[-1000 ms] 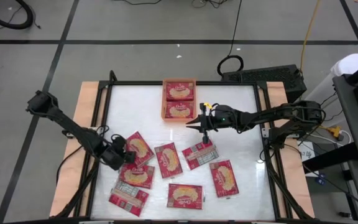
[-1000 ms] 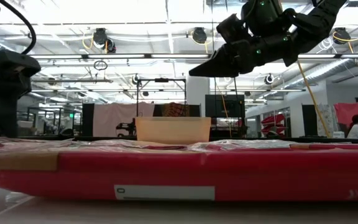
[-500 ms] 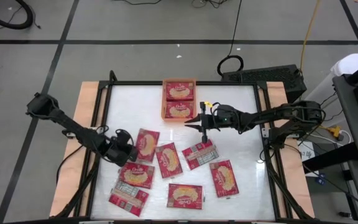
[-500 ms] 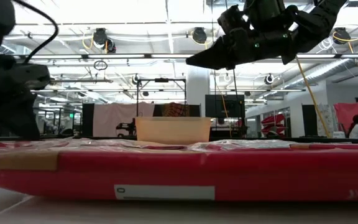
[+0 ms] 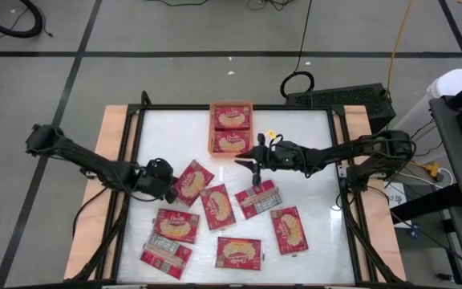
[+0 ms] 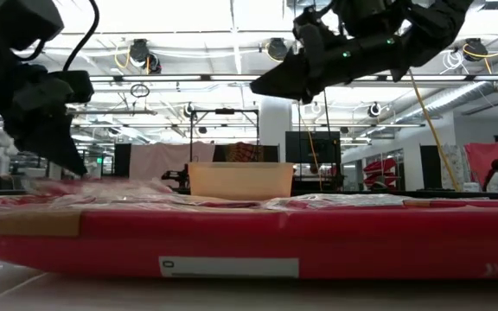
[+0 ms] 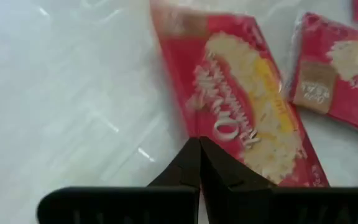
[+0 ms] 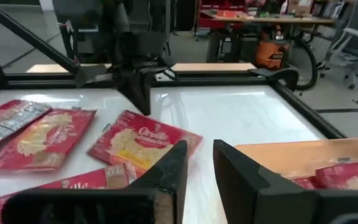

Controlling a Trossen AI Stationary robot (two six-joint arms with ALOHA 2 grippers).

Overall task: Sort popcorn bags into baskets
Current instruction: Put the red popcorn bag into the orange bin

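Several red popcorn bags lie flat on the white table, and two with their greyish backs up. The orange tray at the far edge holds two bags. My left gripper is shut on one more bag left of the middle. My right gripper hangs open in the air just near of the tray, high above the table in the low view, touching nothing. My left gripper pinches the bag's left edge between its two shut fingers, coming slanted down from the table's left. The bag stretches away from the fingertips. In the low view its gripped side sits slightly raised; the rest lies on the table.
A dark frame rail runs around the table, with wooden strips outside it. Bare white table surface shows between the tray and the scattered bags and toward the right edge. A person sits far off in the room.
My left gripper has travelled toward the table's right and far side, dragging its bag along. The bag has slid about a bag's width that way and turned to lie more slanted. My right gripper has drifted a little toward the left, staying in the air.
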